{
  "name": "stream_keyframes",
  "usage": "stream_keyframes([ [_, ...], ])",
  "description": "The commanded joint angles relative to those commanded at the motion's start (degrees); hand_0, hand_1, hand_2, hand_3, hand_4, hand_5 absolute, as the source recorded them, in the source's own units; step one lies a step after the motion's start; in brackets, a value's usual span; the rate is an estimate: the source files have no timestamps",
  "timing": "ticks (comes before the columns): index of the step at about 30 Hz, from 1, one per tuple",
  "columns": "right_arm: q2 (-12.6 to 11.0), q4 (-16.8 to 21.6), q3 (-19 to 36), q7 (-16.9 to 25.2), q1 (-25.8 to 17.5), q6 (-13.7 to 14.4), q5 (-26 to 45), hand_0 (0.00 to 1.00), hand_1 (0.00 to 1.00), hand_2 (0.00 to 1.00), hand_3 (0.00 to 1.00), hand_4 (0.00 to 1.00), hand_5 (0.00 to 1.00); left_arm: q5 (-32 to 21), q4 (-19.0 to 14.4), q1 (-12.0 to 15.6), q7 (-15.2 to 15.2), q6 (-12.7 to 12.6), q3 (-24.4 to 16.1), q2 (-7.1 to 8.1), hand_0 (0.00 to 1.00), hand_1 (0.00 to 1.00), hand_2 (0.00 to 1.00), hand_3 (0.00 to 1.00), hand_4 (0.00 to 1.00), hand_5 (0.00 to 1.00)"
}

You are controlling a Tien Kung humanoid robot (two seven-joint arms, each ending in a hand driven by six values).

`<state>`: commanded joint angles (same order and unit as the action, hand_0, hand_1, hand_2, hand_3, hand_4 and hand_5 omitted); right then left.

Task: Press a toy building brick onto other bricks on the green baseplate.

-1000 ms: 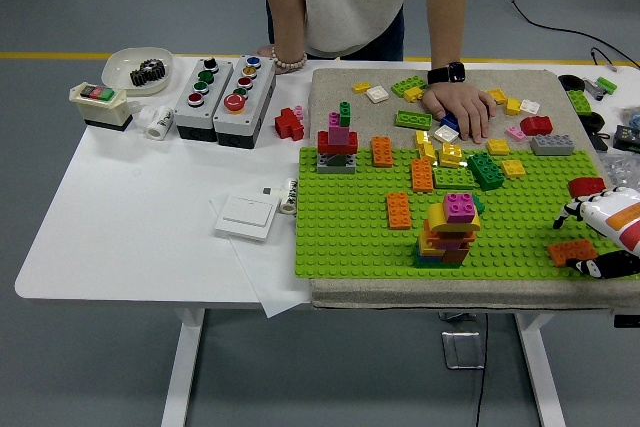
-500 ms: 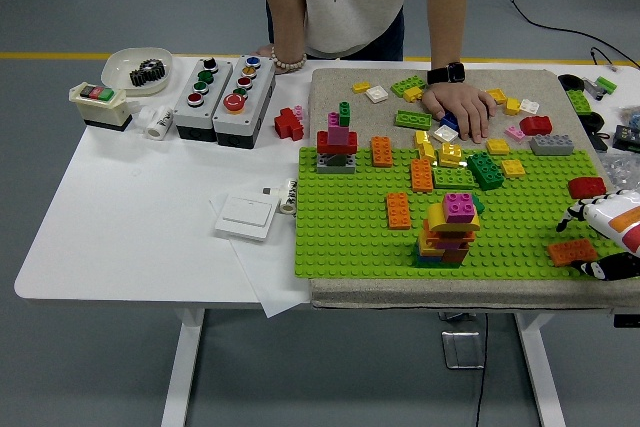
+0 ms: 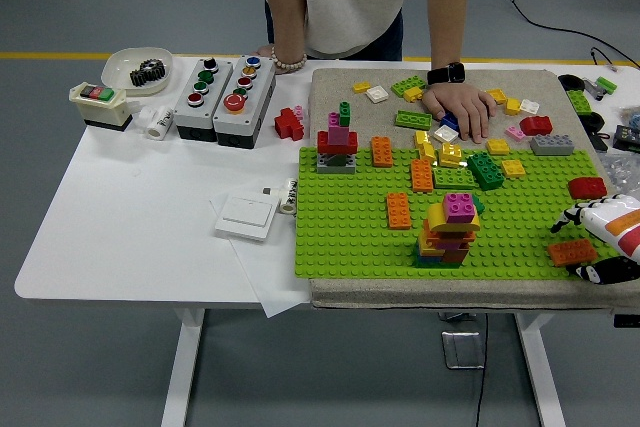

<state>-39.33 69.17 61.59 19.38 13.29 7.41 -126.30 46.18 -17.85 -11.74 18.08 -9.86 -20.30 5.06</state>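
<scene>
The green baseplate [image 3: 340,237] lies on a beige mat. Near its front middle rises a stack of bricks [image 3: 449,232] in yellow, orange and red with a magenta brick on top. A second stack [image 3: 338,142], red, pink and green, stands at the back left. Single orange bricks [image 3: 398,211] sit on the plate. My right hand [image 3: 592,243], white and orange with black fingertips, hovers at the plate's right edge, fingers spread and holding nothing. Just to its left an orange brick [image 3: 571,251] lies on the plate. The left hand is out of view.
A person stands at the far side, one hand [image 3: 460,107] resting on loose bricks on the mat. A red brick [image 3: 587,187] lies at the plate's right edge. Two button boxes [image 3: 225,89], a white bowl [image 3: 137,69] and a white switch plate [image 3: 247,215] occupy the table's left.
My right hand has come down a little. The person's hand has stayed put.
</scene>
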Motion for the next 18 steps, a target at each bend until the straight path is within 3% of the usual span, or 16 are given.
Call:
stream_keyframes([
  [17, 0.2, -1.1, 0.1, 0.1, -0.3, 0.1, 0.2, 0.621, 0.575, 0.651, 0.676, 0.843, 0.215, 0.3, -0.1, 0.0, 0.2, 0.1, -0.1, 0.01, 0.793, 0.769, 0.737, 0.586, 0.645, 0.668],
  [18, 0.2, -1.1, 0.1, 0.1, -0.3, 0.1, 0.2, 0.608, 0.557, 0.638, 0.658, 0.810, 0.212, 0.3, -0.1, 0.1, 0.2, 0.1, -0.1, 0.01, 0.794, 0.769, 0.737, 0.586, 0.644, 0.668],
])
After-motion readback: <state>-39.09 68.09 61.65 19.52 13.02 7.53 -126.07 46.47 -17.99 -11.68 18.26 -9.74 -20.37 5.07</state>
